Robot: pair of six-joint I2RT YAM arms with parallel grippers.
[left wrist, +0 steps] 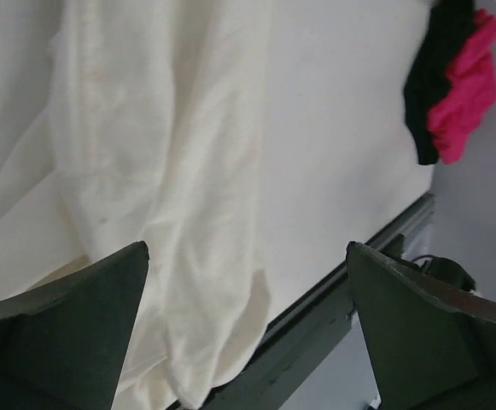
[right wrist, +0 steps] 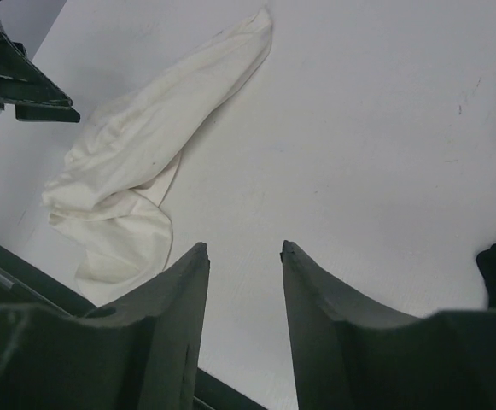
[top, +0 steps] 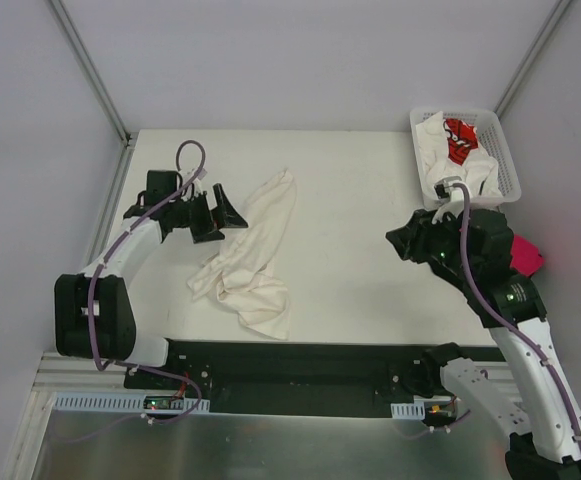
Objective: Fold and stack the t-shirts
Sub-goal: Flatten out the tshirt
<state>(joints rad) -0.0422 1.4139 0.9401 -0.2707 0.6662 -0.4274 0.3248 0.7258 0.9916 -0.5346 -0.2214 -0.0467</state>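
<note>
Fig. Cream t-shirt (top: pixel 250 255) lying as a long, twisted heap on the table (top: pixel 350 200), left of centre, its narrow end towards the far edge and its bulkier end near the front edge. My left gripper (top: pixel 225 212) hovers just beside the shirt's left flank, jaws spread to their widest and holding nothing. My right gripper (right wrist: pixel 242 252) stands well apart over bare table to the right, jaws partly apart and likewise empty. More shirts wait in the basket (top: pixel 508 165) at the far right corner, among them the red-print shirt (top: pixel 458 138). A pink shirt (top: pixel 526 254) and a black shirt (left wrist: pixel 431 77) lie at the table's right edge. The step in hand, as I judge it, is spreading the cream shirt flat. I should pinch a single layer at hem or shoulder with each gripper, lift little, and draw the cloth apart until smooth before folding.
</note>
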